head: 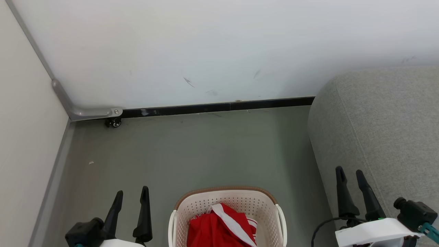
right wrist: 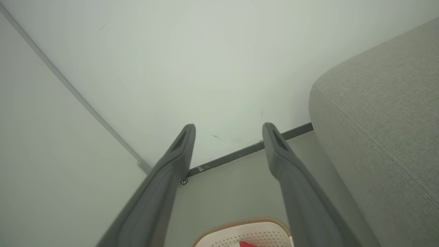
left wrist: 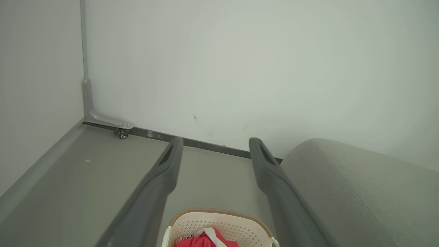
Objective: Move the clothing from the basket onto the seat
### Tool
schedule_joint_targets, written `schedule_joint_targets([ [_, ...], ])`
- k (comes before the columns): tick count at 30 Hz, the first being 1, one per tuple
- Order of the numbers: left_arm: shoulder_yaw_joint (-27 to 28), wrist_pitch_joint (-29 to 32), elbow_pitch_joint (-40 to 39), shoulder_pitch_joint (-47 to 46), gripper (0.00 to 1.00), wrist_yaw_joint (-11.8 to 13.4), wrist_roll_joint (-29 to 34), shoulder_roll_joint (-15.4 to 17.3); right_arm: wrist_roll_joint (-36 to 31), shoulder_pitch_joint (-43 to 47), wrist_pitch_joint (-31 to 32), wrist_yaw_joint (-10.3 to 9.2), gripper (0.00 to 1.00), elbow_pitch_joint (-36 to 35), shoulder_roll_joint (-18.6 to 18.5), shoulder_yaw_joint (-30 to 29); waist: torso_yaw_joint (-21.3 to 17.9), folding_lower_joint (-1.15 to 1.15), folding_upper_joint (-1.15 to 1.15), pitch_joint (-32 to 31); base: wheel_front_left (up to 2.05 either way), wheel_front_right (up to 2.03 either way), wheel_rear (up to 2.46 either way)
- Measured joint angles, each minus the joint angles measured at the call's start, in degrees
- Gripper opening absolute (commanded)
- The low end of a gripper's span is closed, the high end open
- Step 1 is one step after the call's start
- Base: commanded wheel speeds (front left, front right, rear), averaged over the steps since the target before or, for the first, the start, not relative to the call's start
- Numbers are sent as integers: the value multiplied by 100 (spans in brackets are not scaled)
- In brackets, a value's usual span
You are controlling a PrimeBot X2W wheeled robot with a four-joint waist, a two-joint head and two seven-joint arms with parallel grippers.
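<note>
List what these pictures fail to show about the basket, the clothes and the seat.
- The basket, head view: the bottom edge cuts off its near half; the clothes hide much of its inside.
- The clothes, head view: bunched and cut by that edge; number of pieces unclear.
- The seat, all views: right and bottom edges cut it off; its full top is unseen.
- Wrist views: the bottom edge leaves a sliver of basket and red cloth.

Grey floor [head: 192, 151], basket [head: 192, 209], seat [head: 384, 130]
</note>
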Motion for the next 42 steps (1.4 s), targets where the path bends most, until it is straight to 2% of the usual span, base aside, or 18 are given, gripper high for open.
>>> schedule_joint_targets([
  [16, -182, -350, 222, 59, 100, 370, 1327, 64, -1179, -1, -325, 2, 100, 47, -1, 213, -1, -2, 0, 18, 0, 0, 0],
  [42, -140, -350, 410, 1, 100, 559, 1207, 65, -1255, -6, -339, 2, 100, 125, -1, 278, 2, -4, 0, 129, 0, 0, 0],
])
